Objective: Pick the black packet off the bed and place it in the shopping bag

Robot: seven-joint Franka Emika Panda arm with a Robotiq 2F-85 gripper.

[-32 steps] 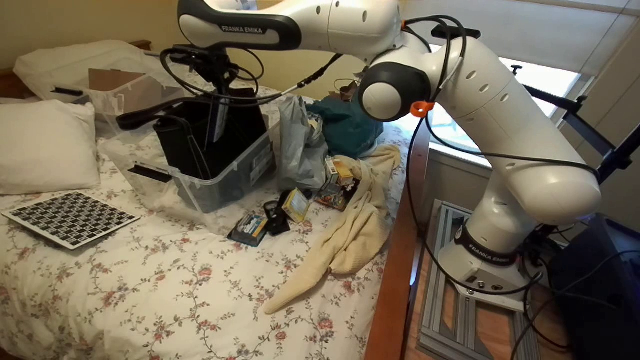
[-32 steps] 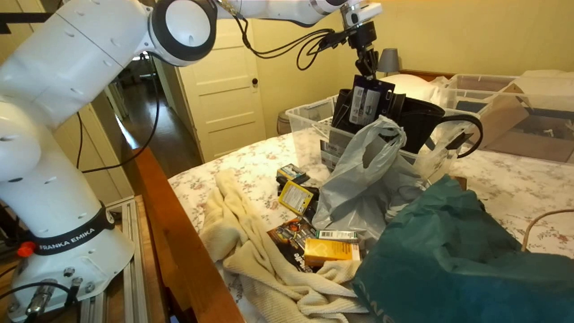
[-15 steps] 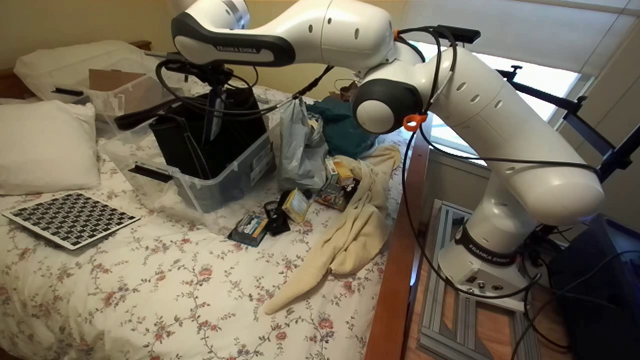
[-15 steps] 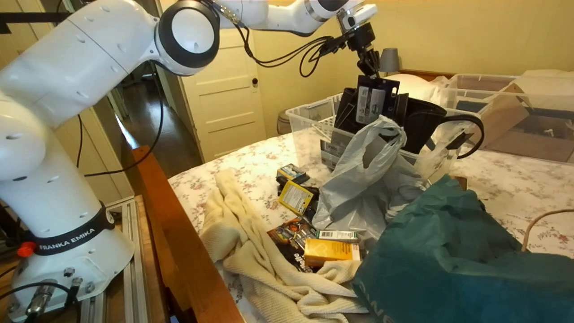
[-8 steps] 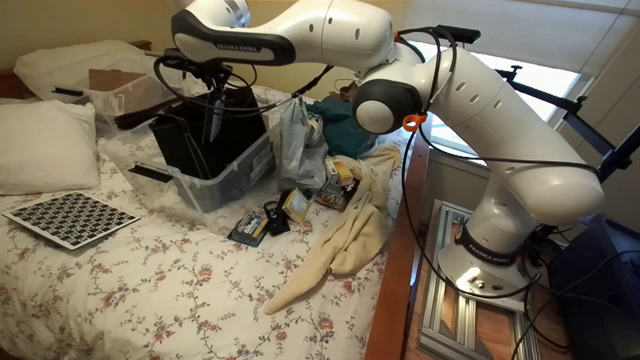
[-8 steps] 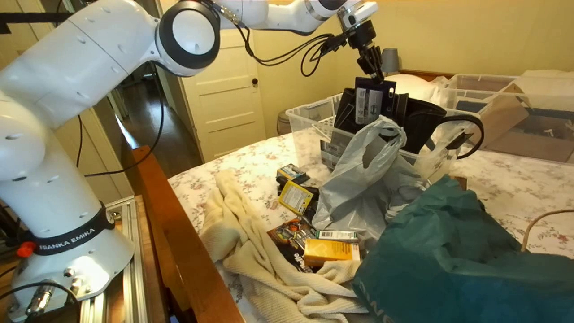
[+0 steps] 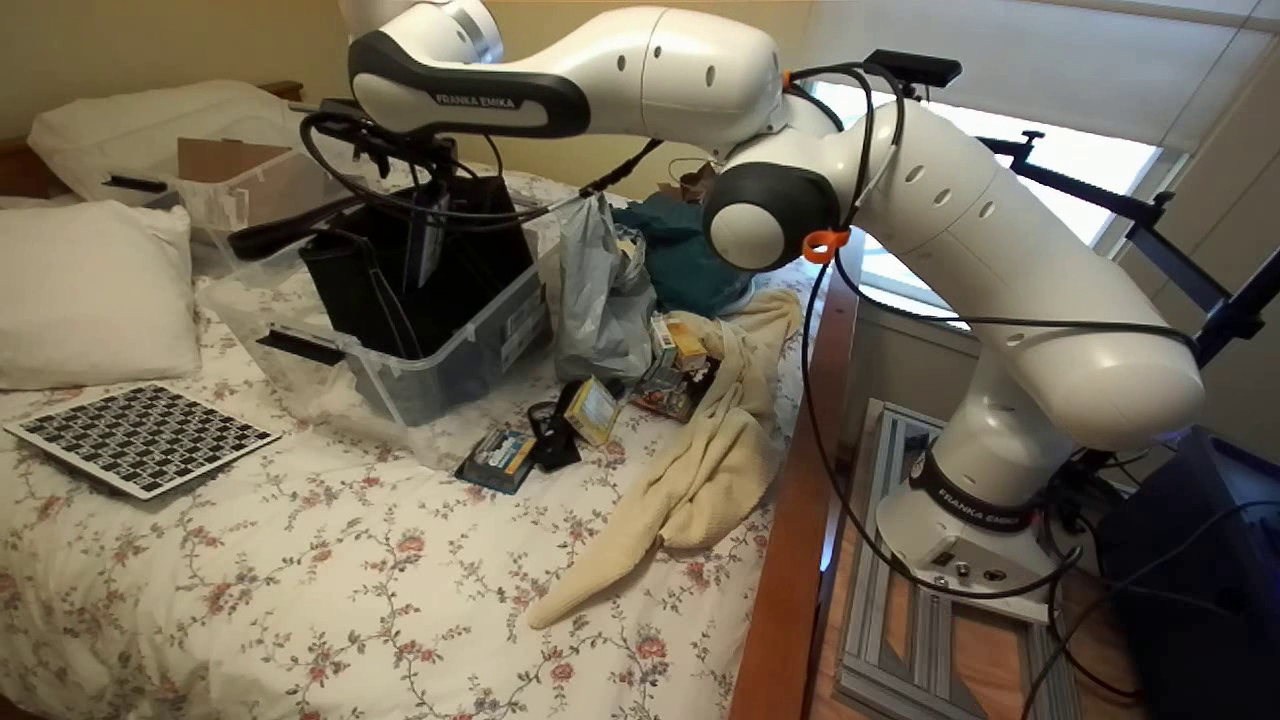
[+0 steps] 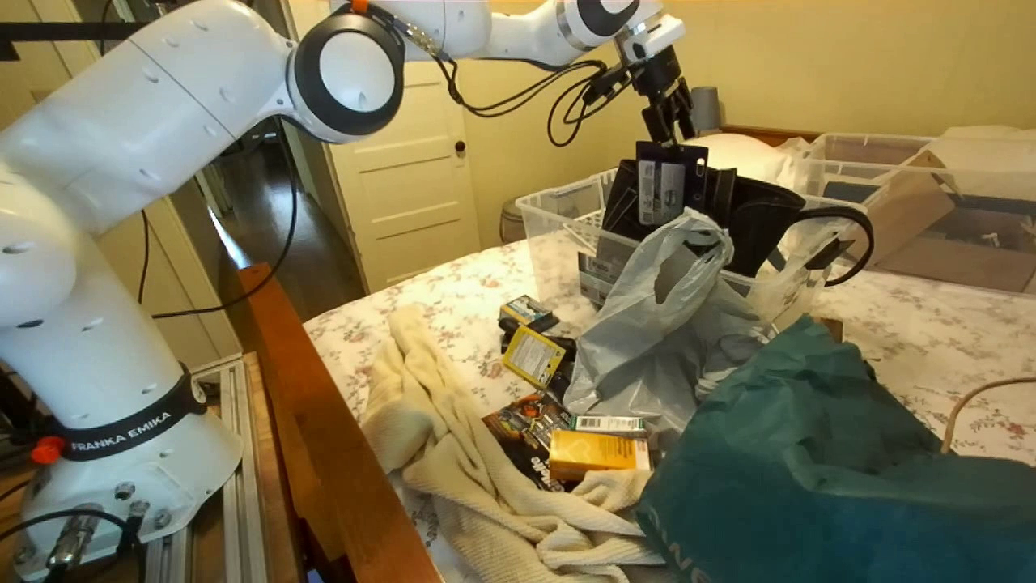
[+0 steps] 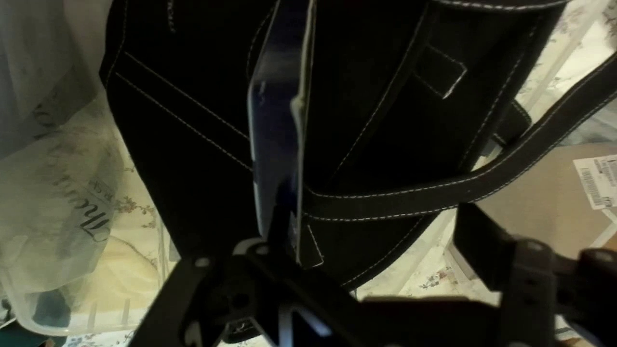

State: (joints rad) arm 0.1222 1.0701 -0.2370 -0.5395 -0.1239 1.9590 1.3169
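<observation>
The black packet (image 8: 670, 185), with a white label, stands upright at the mouth of the shopping bag (image 8: 765, 217), its top edge above the bag's rim. In the wrist view the packet (image 9: 279, 120) shows nearly edge-on, close along one finger; whether they touch I cannot tell. My gripper (image 9: 376, 219) has its jaws spread wide, the opposite finger well away from the packet. The gripper (image 8: 673, 131) sits just over the packet's top in an exterior view. Black and soft-sided, the shopping bag (image 7: 350, 290) hides the packet's lower end. A bag handle (image 9: 385, 205) passes beneath the jaws.
A clear plastic bin (image 7: 440, 385) surrounds the shopping bag. Beside it stand a grey plastic bag (image 8: 647, 348) and a teal bag (image 8: 817, 478). Small boxes, including a yellow one (image 8: 534, 356), and a cream blanket (image 7: 690, 480) lie on the bed.
My gripper's fingers have spread apart, from shut on the packet to open. In an exterior view the packet has shifted slightly down and to the left; the bag has stayed put.
</observation>
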